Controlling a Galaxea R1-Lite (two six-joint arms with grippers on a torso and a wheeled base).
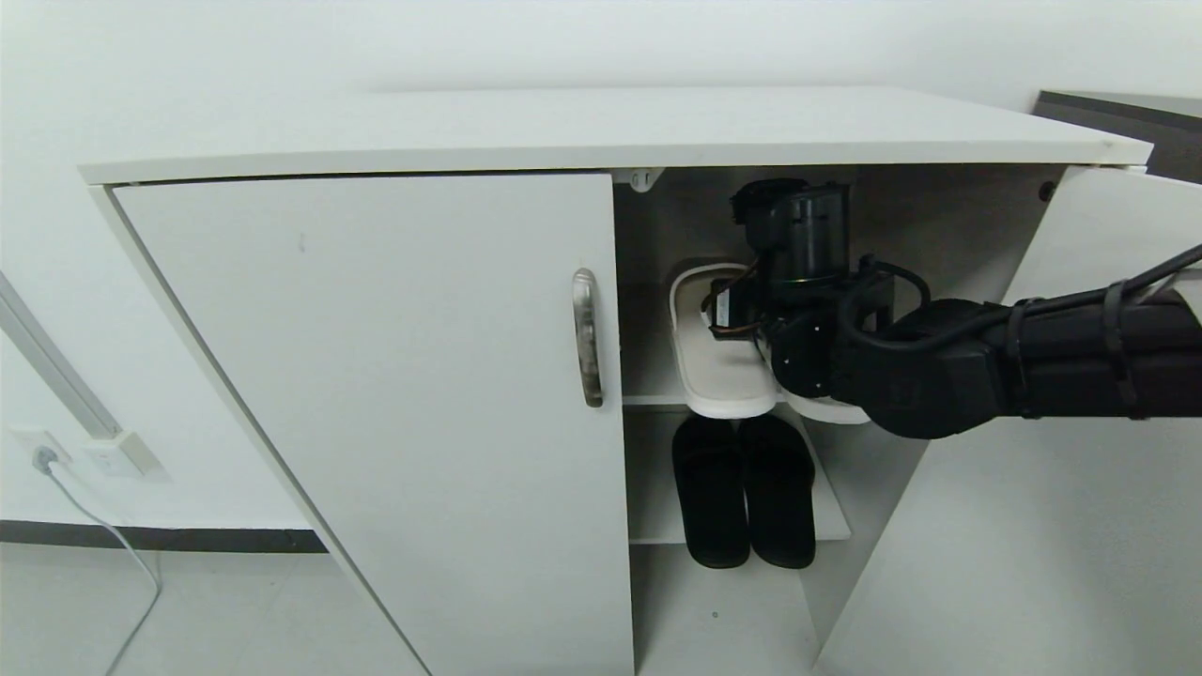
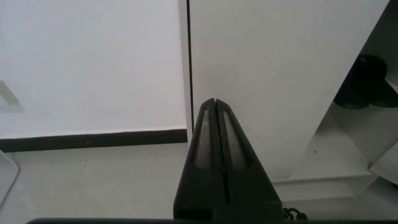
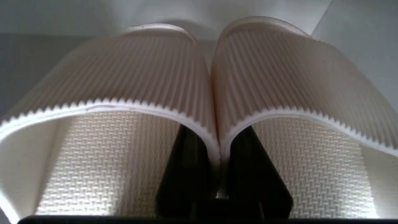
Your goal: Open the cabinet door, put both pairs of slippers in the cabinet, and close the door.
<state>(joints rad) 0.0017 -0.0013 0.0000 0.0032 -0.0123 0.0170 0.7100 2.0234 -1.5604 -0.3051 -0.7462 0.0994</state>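
Right now my right gripper [image 3: 217,149] is clamped on the inner straps of the white slippers [image 1: 718,371], which sit on the upper shelf [image 1: 646,380] of the cabinet [image 1: 563,122]. The black slippers [image 1: 742,493] lie 1 shelf lower. My left gripper [image 2: 214,109] is closed and empty, facing the closed left door [image 1: 376,376].

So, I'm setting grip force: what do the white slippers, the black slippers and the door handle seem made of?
White slippers: probably soft matte foam or rubber; ribbed straps, dimpled footbeds. Black slippers: seemingly the same, matte, no sheen. Door handle: likely brushed metal, from its dull grey gleam.
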